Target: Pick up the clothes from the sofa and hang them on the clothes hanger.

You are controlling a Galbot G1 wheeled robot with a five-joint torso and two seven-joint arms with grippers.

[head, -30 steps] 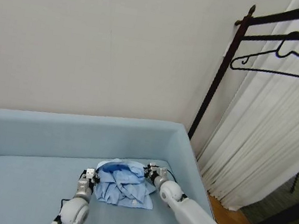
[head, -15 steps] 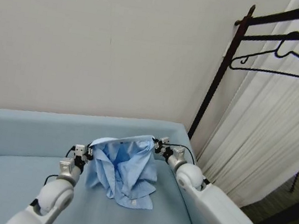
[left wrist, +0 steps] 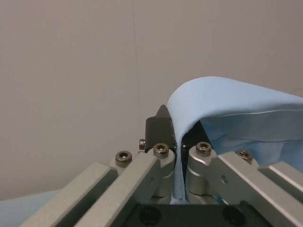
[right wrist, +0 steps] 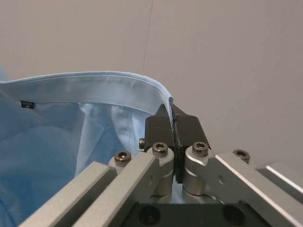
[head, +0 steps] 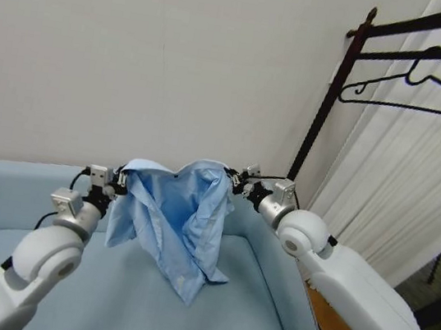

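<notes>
Lifted off sofa (head: 253,307), shirt (head: 189,210) hangs between left gripper (head: 120,177) and right gripper (head: 234,182).

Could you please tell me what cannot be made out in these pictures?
Head view: the pale blue sofa hides the foot of the dark wooden clothes rack; the edge cuts its rails.
Head view: the light blue cotton shirt, held up between left gripper and right gripper, hangs bunched; folds hide its sleeves.
Right wrist view: the dark collar label is too small to read.
</notes>
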